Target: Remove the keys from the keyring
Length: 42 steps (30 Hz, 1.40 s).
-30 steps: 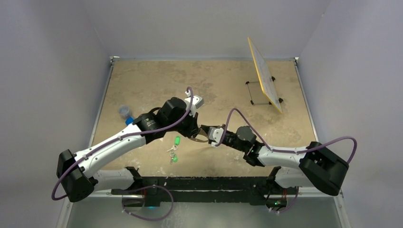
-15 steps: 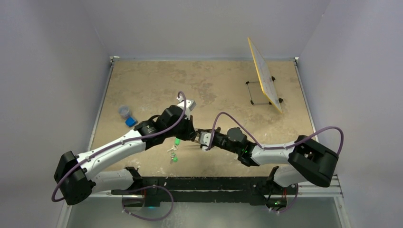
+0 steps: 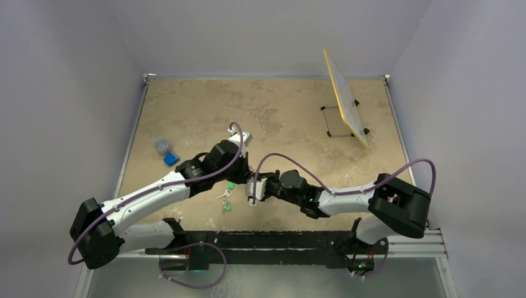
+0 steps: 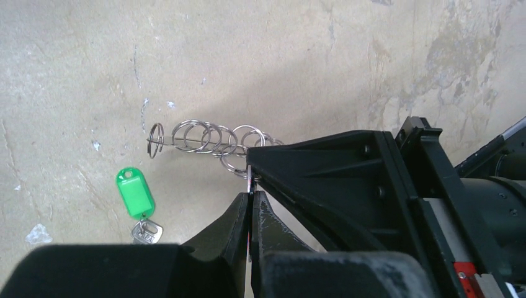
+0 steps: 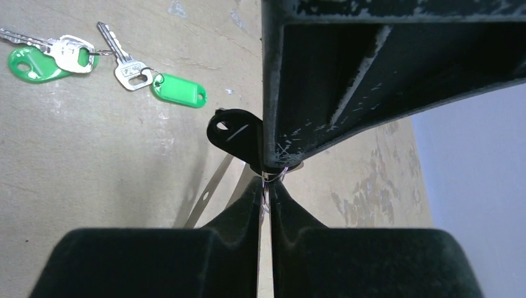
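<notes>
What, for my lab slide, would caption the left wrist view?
Left claw, shut, pinches a black-headed key beside a chain of silver rings; a green-tagged key lies on the table nearby.

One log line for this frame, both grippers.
left gripper: shut on black-headed key | right gripper: shut on keyring, black-headed key alongside | green-tagged keys: on table, apart

We get top view from high above near edge, facing down over whole tabletop (image 3: 186, 105). Our wrist views sit close, looking along left gripper (image 4: 250, 194) and right gripper (image 5: 265, 186) at tabletop. All three share green-tagged keys (image 3: 227, 197).
</notes>
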{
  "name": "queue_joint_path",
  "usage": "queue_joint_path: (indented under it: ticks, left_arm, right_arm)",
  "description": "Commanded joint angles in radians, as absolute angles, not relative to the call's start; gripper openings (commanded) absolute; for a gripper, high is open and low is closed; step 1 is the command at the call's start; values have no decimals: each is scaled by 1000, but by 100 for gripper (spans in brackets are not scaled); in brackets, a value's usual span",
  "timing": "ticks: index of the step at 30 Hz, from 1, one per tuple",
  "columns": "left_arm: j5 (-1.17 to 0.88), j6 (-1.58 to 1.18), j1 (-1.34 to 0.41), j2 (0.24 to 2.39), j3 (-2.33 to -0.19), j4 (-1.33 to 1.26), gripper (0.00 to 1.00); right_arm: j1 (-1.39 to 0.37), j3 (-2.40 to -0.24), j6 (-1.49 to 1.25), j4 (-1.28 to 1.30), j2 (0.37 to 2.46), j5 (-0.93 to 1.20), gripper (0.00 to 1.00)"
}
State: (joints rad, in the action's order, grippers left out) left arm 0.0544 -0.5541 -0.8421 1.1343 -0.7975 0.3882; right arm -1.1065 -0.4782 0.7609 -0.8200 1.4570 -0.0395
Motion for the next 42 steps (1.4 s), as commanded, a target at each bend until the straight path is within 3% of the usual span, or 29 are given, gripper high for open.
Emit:
queue_joint_path:
  ticks: [1,10,24,30,33,34,35,36,42]
  left_arm:
    - [26,-533,-835,1115,-842,267,0]
    - [7,-539,-835,1079,-821,245,0]
    - [-16,-599,-834,1052,-847,247,0]
    - [-3,-696,-834,1067,-860,251,0]
    - [30,-766,-835,1068,-859,250,0]
    - [39,-789,-835,1066,-858,250,0]
    - [44,-806,-835,1065,-858,249,0]
    - [51,-821,-835,1064,-858,249,0]
    - [101,-879,-835,1051,-868,261,0]
  right_arm:
    - [-1121,-527,721,-794,1474,-46,11]
    - [-1119,-486,594,-870,1391,-108,35]
    - [-1119,-380,520,-1030,1313,-283,52]
    - [-1120,-327,531,-1113,1273,-251,58]
    - [-1121,-315,541,-1137,1262,-216,68]
    - [-1121,-312,544,-1143,1259,-203,76]
    - [-1123,-307,546,-1151,1257,-193,93]
    - [-1125,-301,549,-1163,1255,-191,98]
    - [-1153,-273,559,-1204,1219,-195,99]
